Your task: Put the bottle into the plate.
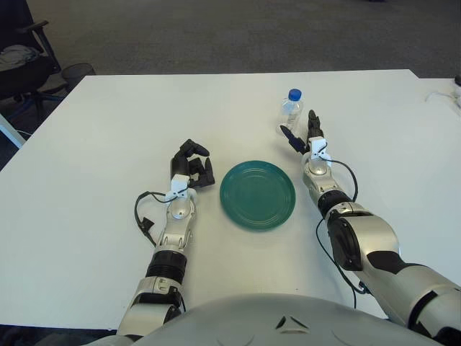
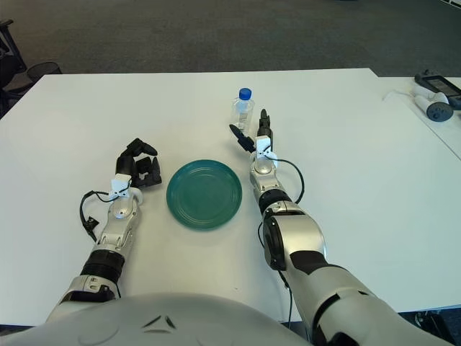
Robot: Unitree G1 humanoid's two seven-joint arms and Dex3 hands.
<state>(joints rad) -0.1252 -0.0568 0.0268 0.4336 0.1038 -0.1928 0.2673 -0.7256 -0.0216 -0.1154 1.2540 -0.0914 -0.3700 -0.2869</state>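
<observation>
Reaching over the table (image 1: 108, 130), beyond the green plate (image 1: 257, 195), I keep my right hand (image 1: 304, 133) low, fingers spread, just short of the upright bottle (image 1: 290, 109); closing around mid-body avoids tipping. Left hand (image 1: 191, 166) idles, curled, left of the plate.

A small clear bottle (image 1: 291, 109) with a blue cap stands upright on the white table — beyond and to the right of the round, empty green plate (image 1: 257, 194).
</observation>
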